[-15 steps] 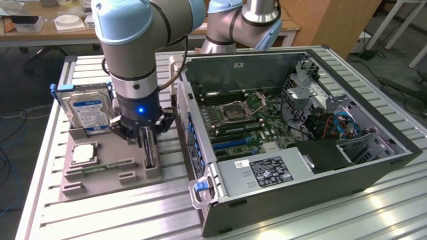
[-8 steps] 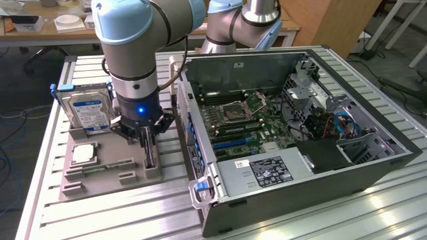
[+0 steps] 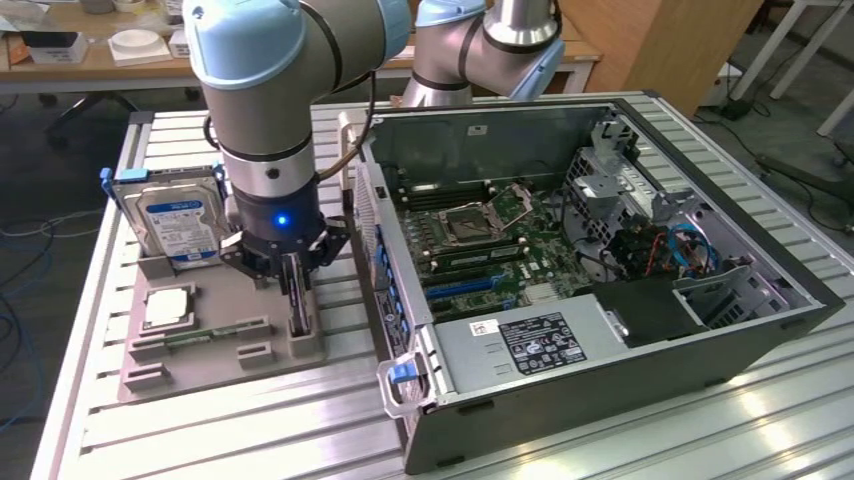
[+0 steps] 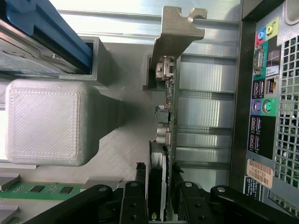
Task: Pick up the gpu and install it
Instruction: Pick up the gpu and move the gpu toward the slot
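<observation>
gpu edge-on in grey holder, tool clamped on it, hard drive beside, blue-white label unreadable

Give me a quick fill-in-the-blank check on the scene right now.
1. The tool is shut on the ____, which stands on edge in the gray holder.
2. The hard drive stands ____ in that holder.
3. The open computer case sits on the exterior view's ____ of the holder.
Missing words: gpu, upright, right.
</observation>
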Controlling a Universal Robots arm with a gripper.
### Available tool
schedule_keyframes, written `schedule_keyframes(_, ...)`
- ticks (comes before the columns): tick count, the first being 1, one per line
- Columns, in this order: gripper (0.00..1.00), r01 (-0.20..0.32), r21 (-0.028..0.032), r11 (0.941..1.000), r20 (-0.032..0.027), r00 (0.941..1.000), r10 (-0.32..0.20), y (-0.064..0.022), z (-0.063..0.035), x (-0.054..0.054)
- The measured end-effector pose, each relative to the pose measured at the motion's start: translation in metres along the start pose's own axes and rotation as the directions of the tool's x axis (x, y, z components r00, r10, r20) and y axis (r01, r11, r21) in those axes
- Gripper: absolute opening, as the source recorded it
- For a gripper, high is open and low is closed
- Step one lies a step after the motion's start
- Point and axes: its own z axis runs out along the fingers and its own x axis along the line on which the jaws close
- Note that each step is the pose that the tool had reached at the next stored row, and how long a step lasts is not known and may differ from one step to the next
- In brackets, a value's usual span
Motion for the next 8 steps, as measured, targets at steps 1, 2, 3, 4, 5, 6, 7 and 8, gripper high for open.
schedule_keyframes(1,0.33,0.000,0.0000,1.0000,0.0000,1.0000,0.000,0.0000,0.0000,0.0000)
schedule_keyframes(2,0.33,0.000,0.0000,1.0000,0.0000,1.0000,0.000,0.0000,0.0000,0.0000)
schedule_keyframes(3,0.33,0.000,0.0000,1.0000,0.0000,1.0000,0.000,0.0000,0.0000,0.0000)
schedule_keyframes(4,0.33,0.000,0.0001,1.0000,0.0000,1.0000,0.000,0.0000,0.0000,0.0000)
schedule_keyframes(5,0.32,0.000,0.0001,1.0000,0.0000,1.0000,0.000,0.0000,0.0000,0.0000)
schedule_keyframes(6,0.32,0.000,0.0001,1.0000,0.0000,1.0000,0.000,0.0000,0.0000,0.0000)
schedule_keyframes(7,0.27,0.000,0.0000,1.0000,-0.0001,1.0000,0.000,0.0000,0.0000,0.0000)
schedule_keyframes(8,0.27,0.000,0.0000,1.0000,-0.0001,1.0000,0.000,0.0000,0.0000,0.0000)
